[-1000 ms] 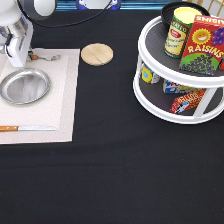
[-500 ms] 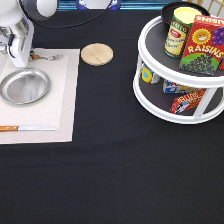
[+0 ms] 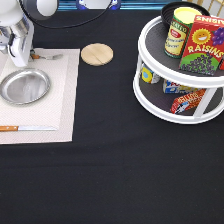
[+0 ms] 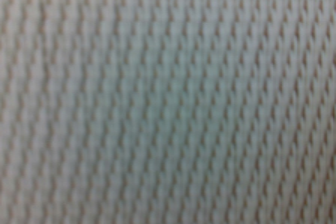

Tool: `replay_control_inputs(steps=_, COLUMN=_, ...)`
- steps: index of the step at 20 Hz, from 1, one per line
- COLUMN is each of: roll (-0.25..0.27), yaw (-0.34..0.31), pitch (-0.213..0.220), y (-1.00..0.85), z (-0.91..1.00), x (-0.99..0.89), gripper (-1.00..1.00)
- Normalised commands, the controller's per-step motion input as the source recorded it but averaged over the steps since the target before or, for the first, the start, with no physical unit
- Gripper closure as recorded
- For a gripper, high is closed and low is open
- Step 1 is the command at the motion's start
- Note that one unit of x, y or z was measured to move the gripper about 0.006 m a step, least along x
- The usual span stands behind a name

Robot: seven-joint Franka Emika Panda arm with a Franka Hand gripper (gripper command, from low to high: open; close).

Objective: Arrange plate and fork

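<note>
1. Hovering low at the exterior view's top left, the gripper (image 3: 21, 59) sits over the cream placemat (image 3: 60, 105), right beside the fork's handle end; whether its fingers are spread or closed cannot be told from here.
2. Up close, the wrist view is filled with nothing but the mat's woven weave (image 4: 168, 112), so the hand is pressed very near the cloth.
3. The plate (image 3: 24, 86) lies flat on the mat, just below the gripper, empty and shiny, seemingly set as the centre of a place setting.
4. The fork (image 3: 47, 56) lies on the mat's top edge above the plate, tines toward the exterior view's right, apart from the plate.
5. A knife (image 3: 25, 128) rests along the mat's bottom edge.
6. A wooden disc (image 3: 97, 54) sits on the black table (image 3: 115, 175), off the mat.
7. Far right, the two-tier turntable (image 3: 165, 100) carries a can (image 3: 180, 30) and a raisin box (image 3: 204, 45) on top, smaller packets underneath.
</note>
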Motion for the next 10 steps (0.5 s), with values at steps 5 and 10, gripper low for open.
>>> replay_control_inputs(steps=5, roll=-0.003, yaw=0.050, pitch=0.020, y=0.05, z=0.41, x=0.01, gripper=-1.00)
replay_control_inputs(steps=10, roll=-0.058, yaw=0.037, pitch=0.051, y=0.39, z=0.82, x=0.18, gripper=-1.00)
